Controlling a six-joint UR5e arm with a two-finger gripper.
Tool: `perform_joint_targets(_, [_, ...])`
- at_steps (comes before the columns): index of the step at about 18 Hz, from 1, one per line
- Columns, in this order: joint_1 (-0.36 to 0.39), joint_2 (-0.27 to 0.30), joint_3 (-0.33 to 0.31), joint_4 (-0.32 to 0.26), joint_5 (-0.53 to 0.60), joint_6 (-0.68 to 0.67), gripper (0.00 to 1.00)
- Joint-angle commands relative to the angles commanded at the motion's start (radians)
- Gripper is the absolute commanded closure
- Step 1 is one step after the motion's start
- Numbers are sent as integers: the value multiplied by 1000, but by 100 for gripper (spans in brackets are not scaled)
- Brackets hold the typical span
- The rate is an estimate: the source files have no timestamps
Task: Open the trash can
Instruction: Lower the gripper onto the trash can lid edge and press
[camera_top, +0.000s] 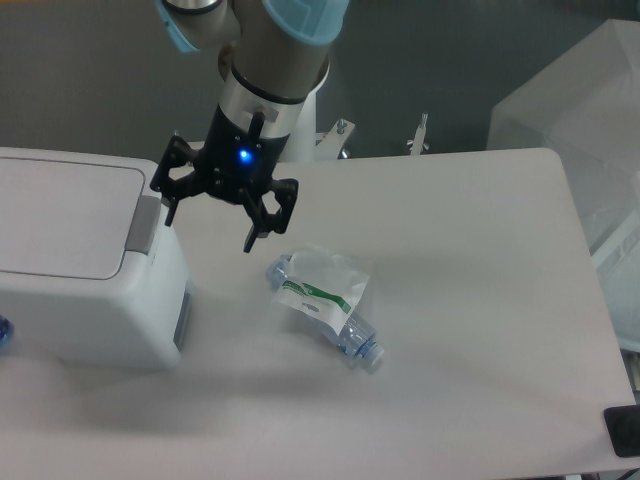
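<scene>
The trash can (90, 290) is a large white boxy bin at the left of the table, with its flat lid (60, 215) lying closed. A grey rectangular tab (143, 223) sits on its right rim. My gripper (212, 228) hangs above the table just right of the bin, its black fingers spread open and empty. Its left fingertip (170, 212) is close to the grey tab; whether it touches the tab cannot be told. A blue light glows on the gripper body.
A clear plastic bottle (325, 300) with a green-white plastic wrapper over it lies on the table right of the gripper. Clamps (422, 135) stand at the table's far edge. A dark object (625, 432) sits at the front right corner.
</scene>
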Motion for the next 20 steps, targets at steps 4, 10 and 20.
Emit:
perform_joint_targets(4, [-8, -9, -11, 12, 0, -38, 0])
perform_joint_targets(10, [-23, -11, -18, 11, 18, -40, 0])
perform_joint_targets(20, [-54, -12, -51, 14, 20, -40, 0])
